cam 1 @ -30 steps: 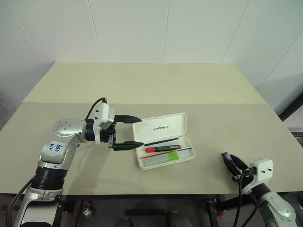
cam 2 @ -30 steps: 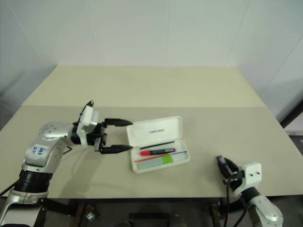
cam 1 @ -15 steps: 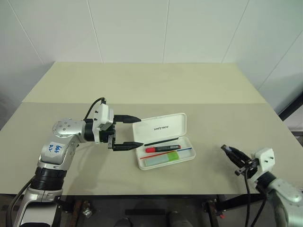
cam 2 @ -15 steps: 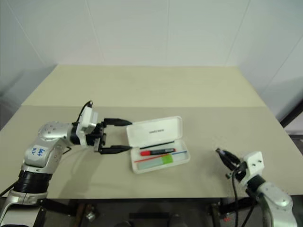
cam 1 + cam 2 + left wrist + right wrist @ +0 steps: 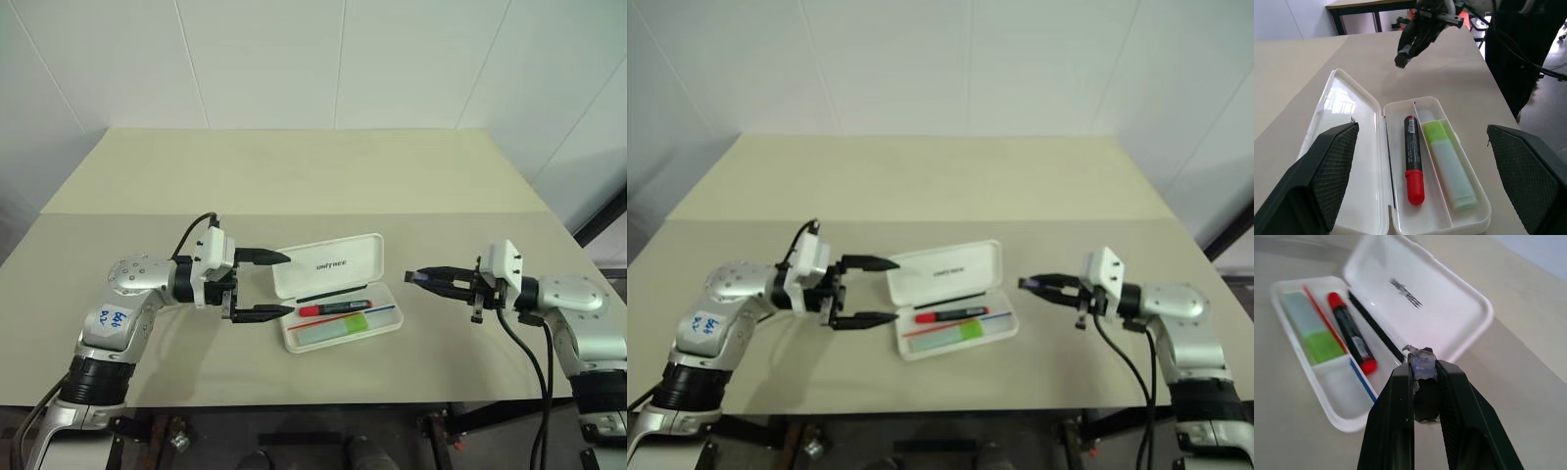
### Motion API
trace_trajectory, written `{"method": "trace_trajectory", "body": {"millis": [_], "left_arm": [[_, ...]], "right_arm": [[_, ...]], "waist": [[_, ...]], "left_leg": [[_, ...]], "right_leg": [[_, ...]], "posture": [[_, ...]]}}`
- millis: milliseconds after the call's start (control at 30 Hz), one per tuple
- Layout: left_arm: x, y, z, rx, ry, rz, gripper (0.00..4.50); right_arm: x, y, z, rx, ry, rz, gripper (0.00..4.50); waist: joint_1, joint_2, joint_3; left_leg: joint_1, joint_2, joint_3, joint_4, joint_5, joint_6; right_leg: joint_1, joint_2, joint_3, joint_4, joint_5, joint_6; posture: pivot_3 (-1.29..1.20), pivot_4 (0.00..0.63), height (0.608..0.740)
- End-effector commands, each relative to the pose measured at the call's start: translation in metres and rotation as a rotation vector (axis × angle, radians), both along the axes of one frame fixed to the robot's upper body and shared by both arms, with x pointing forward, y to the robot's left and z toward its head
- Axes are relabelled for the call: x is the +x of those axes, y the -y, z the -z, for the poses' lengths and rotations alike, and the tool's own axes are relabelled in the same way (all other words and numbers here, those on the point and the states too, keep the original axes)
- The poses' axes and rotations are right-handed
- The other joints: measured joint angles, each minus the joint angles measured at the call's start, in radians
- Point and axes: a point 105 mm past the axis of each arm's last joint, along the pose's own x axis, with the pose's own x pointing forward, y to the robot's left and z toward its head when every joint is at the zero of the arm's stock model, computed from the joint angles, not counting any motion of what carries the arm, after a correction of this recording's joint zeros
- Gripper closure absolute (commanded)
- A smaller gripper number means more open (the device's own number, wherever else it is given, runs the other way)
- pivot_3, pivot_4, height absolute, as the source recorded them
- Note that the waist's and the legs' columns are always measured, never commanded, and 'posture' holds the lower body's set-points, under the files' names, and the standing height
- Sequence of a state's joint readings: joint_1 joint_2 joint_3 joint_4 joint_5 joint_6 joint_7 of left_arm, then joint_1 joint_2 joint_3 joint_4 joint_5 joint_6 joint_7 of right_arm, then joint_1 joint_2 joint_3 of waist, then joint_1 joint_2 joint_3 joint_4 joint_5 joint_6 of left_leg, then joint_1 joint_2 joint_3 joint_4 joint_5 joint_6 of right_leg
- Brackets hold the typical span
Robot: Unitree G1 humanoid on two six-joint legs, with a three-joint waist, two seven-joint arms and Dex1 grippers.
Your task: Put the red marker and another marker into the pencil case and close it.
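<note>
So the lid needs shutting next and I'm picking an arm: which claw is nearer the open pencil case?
Left. The left claw hovers open right at the pencil case, by its hinged lid's end. The right claw, shut on a small grey-purple stub, hangs farther off beyond the opposite end.

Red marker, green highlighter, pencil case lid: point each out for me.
red marker point(image 5: 1413, 159), left wrist view, black barrel
green highlighter point(image 5: 1449, 166), left wrist view, pale body
pencil case lid point(image 5: 333, 264), left eye view, by the lettering

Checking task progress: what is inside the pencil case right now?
The open pencil case holds the red marker and the pale green marker side by side in its tray. Whatever lies beneath them is covered.
</note>
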State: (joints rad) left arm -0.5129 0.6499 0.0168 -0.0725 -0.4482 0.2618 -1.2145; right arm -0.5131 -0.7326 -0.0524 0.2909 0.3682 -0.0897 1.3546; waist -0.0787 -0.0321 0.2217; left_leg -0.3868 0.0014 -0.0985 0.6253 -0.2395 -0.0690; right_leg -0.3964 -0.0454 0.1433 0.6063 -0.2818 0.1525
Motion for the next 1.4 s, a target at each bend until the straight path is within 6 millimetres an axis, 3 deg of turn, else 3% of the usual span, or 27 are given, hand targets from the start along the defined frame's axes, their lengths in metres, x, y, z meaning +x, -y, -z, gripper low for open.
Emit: {"method": "trace_trajectory", "body": {"millis": [33, 467, 767, 1400], "left_arm": [[-0.007, 0.001, -0.006, 0.006, 0.03, 0.018, 0.0], [-0.019, -0.003, -0.002, 0.023, 0.012, -0.003, 0.0], [-0.021, -0.003, -0.004, 0.027, 0.015, -0.016, 0.0], [-0.024, -0.008, -0.005, 0.03, 0.024, -0.06, 0.0]], "right_arm": [[-0.003, -0.008, -0.002, -0.059, -0.002, -0.111, 4.14], [-0.012, -0.032, 0.016, -0.088, -0.092, -0.293, 4.14], [-0.005, -0.042, 0.022, -0.11, -0.101, -0.344, 4.14], [0.0, -0.033, 0.041, -0.162, -0.147, -0.33, 4.14]], "waist": [[0.0, 0.0, 0.0], [-0.005, 0.0, 0.0], [-0.005, 0.0, 0.0], [-0.006, 0.0, 0.0]], "left_leg": [[0.0, 0.0, 0.0, 0.0, 0.0, 0.0], [0.0, 0.0, -0.001, -0.005, -0.001, -0.001], [0.0, 0.0, -0.001, -0.005, -0.001, -0.001], [0.0, 0.0, -0.001, -0.005, -0.001, -0.001]], "right_leg": [[0.0, 0.0, 0.0, 0.0, 0.0, 0.0], [-0.003, 0.0, -0.001, 0.003, 0.001, 0.003], [-0.004, 0.0, -0.001, 0.004, 0.001, 0.002], [-0.005, 0.0, -0.001, 0.005, 0.001, 0.002]], "posture": [[0.0, 0.15, 0.74], [0.0, 0.15, 0.74], [0.0, 0.15, 0.74], [0.0, 0.15, 0.74]]}}
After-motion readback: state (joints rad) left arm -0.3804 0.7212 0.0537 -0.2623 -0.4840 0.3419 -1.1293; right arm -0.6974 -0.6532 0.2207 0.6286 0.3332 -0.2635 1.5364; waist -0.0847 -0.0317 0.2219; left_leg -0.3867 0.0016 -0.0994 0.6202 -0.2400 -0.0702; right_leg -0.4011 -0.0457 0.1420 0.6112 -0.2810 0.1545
